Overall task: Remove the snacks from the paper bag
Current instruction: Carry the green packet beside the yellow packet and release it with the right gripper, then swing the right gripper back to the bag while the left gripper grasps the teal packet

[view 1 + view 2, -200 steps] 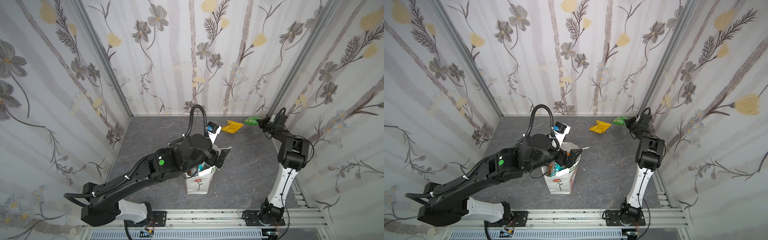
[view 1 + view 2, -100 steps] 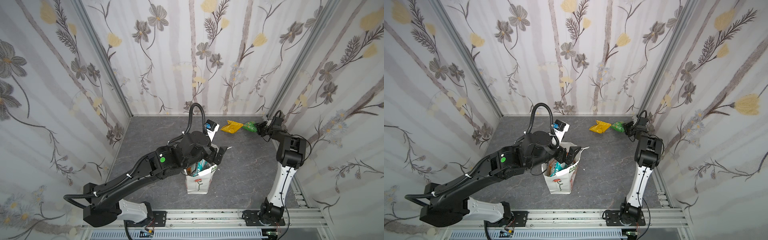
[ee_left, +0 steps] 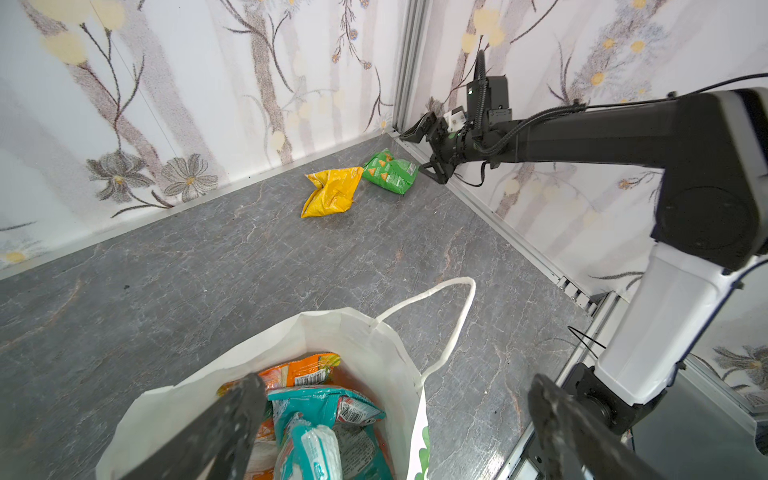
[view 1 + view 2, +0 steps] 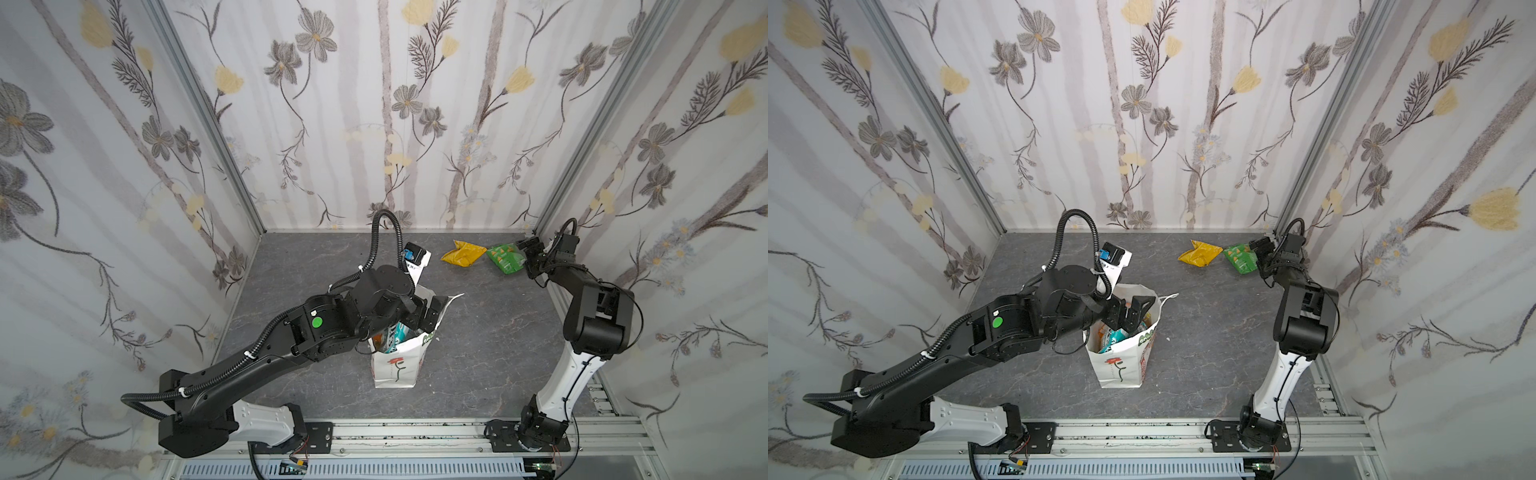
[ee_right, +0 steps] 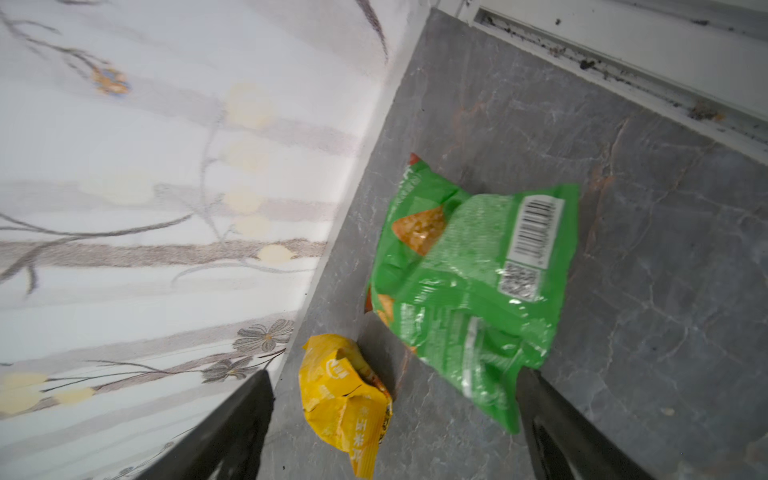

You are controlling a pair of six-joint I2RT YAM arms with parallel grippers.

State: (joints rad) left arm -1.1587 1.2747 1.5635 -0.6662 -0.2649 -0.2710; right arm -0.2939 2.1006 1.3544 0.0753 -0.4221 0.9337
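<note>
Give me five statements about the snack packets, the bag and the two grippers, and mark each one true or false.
1. The green packet lies on the table beside the yellow packet. True.
2. The right gripper is shut on the green packet. False: its jaws stand open and the packet lies on the table.
3. The paper bag stands upright. True.
4. The paper bag is empty. False: a teal packet and an orange packet show inside it.
5. The left gripper is open over the bag's mouth. True.
</note>
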